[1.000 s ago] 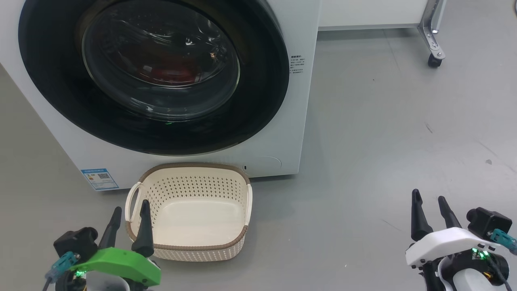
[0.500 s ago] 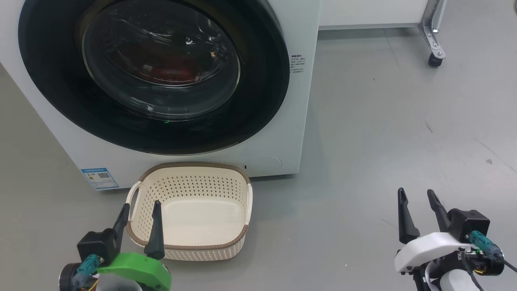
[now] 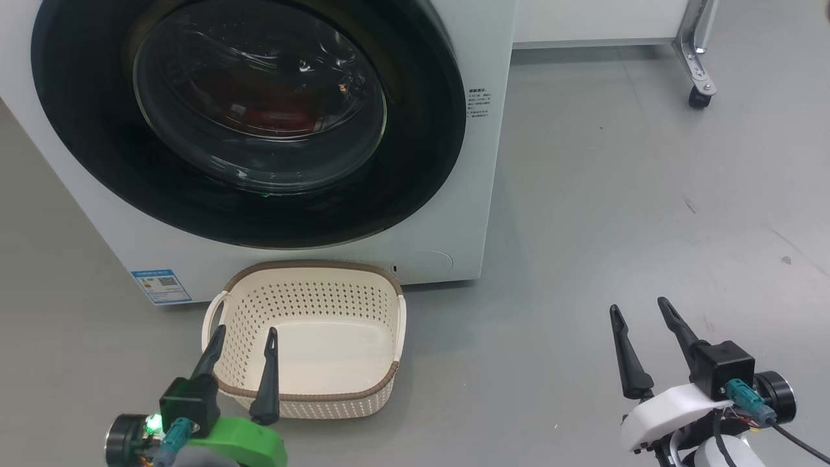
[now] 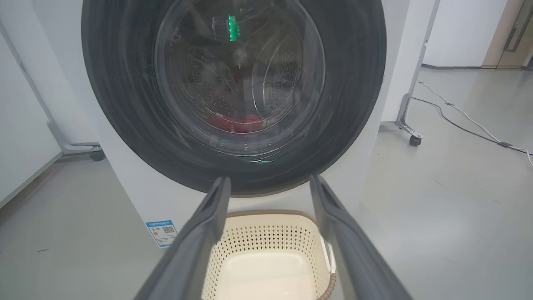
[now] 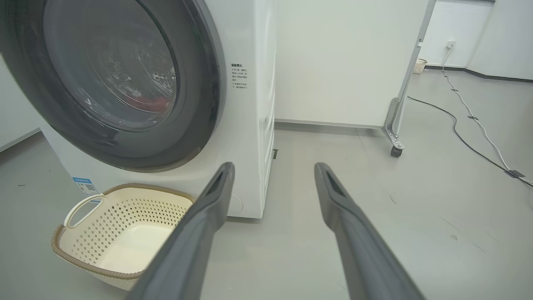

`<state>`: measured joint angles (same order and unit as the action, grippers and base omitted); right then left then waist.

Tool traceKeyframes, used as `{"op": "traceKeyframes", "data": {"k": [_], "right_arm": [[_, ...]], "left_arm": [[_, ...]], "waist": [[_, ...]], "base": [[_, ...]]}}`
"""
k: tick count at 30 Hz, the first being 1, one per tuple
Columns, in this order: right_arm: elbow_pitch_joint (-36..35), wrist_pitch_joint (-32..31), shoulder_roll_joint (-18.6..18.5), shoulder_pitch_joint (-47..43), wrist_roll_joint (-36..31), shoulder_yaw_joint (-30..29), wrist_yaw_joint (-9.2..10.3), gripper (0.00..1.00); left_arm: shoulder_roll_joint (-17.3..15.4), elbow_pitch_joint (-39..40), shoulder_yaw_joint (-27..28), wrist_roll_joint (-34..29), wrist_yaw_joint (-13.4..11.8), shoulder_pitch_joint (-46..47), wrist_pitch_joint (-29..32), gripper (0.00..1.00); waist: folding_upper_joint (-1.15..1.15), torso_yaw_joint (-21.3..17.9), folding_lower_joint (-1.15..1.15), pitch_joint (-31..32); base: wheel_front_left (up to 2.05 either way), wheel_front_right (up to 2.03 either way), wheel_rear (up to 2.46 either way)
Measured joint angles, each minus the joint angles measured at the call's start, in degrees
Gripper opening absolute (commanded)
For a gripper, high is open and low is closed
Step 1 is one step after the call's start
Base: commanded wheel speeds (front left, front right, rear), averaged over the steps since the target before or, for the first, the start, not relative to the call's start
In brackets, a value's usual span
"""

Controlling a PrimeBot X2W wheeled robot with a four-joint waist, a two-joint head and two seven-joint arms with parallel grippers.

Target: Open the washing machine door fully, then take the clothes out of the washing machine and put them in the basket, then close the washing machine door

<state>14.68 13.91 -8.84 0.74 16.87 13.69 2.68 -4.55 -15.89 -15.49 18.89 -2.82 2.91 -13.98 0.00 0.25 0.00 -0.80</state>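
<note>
The white washing machine (image 3: 454, 214) stands ahead with its black-ringed glass door (image 3: 421, 130) shut. Red clothes (image 4: 233, 123) lie behind the glass at the drum's bottom, also seen as the clothes (image 3: 279, 117) in the head view. The cream basket (image 3: 305, 272) sits on the floor just before the machine and holds nothing. My left gripper (image 3: 246, 331) hovers open over the basket's near left corner. My right gripper (image 3: 639, 306) stands open over bare floor, well right of the basket. In the left wrist view the basket (image 4: 266, 233) lies between my fingers (image 4: 208, 216).
A blue sticker (image 3: 161, 286) marks the machine's lower left front. A metal leg with a caster (image 3: 697, 97) stands at the far right, behind the machine's side. Cables (image 5: 470, 121) run across the grey floor further right.
Both grippers have shifted: the left one moved right, over the basket's corner, and the right one moved left and slightly up. Both stayed open.
</note>
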Motion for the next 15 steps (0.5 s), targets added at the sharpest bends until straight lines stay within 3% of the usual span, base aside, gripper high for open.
{"op": "traceKeyframes", "data": {"k": [15], "right_arm": [[0.23,0.11,0.69,-0.01,-1.89,-0.43,0.08,1.00]], "left_arm": [[0.48,-2.01,0.41,-0.92,-0.45,0.26,-0.40,1.00]], "waist": [[0.00,0.14,0.00,-0.14]], "base": [[0.00,0.00,0.00]]}}
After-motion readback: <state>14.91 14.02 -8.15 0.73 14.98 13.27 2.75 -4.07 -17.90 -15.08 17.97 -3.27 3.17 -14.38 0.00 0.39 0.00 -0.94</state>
